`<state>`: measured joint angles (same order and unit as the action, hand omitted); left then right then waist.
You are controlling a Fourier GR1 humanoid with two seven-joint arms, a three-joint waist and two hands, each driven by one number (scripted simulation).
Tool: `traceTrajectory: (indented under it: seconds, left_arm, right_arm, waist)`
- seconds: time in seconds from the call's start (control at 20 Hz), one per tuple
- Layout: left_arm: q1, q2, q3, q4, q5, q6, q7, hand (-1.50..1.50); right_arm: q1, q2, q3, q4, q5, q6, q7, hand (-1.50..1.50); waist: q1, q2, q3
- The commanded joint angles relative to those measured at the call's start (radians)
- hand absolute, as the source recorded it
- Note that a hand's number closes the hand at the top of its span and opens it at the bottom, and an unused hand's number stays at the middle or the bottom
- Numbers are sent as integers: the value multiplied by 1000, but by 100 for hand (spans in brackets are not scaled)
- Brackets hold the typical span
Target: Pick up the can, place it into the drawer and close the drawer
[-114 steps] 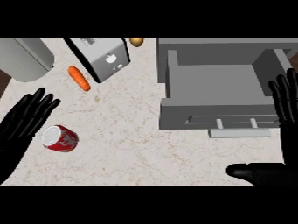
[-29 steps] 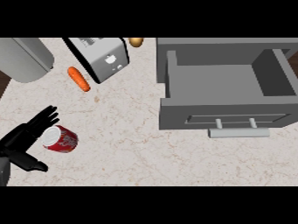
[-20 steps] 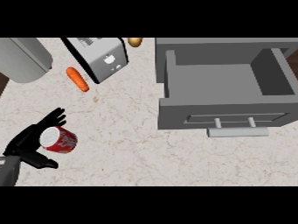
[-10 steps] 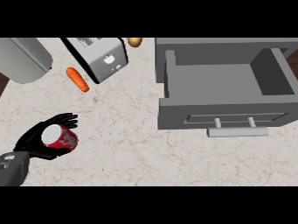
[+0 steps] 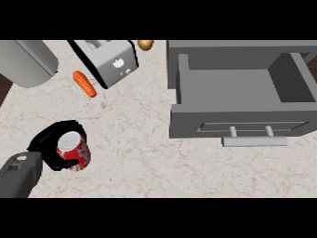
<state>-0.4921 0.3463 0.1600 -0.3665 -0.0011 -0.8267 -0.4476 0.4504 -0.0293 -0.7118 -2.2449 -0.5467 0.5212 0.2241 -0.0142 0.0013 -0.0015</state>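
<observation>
Head view shows one left hand, fingers curled round one can; one drawer open.

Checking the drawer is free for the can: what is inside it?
The open drawer shows only its bare grey floor and walls. Its front panel hides a strip of the floor just behind it. The can is on the counter in the left hand.
</observation>
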Motion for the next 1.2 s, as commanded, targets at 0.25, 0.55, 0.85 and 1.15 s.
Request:
traceTrajectory:
  seconds: [0.25, 0.55, 0.85, 1.15]
  left_arm:
    - [25, -166, 181, -88, 182, 341, -60, 150]
    - [3, -294, 192, -300, 238, 572, 45, 150]
    - [-31, -341, 109, -611, 252, 727, 232, 150]
    - [-13, -346, -53, -837, 271, 923, 384, 150]
  right_arm:
    - [20, 28, -19, 12, 14, 10, -37, -150]
    - [30, 28, 0, -59, 12, -45, 10, -150]
    - [42, 26, -19, -31, -23, -14, 23, -150]
    - [46, 15, -24, -55, -51, -15, 25, -150]
  waist:
    - [29, -13, 4]
    - [35, -15, 4]
    - [29, -14, 3]
    - [10, -7, 2]
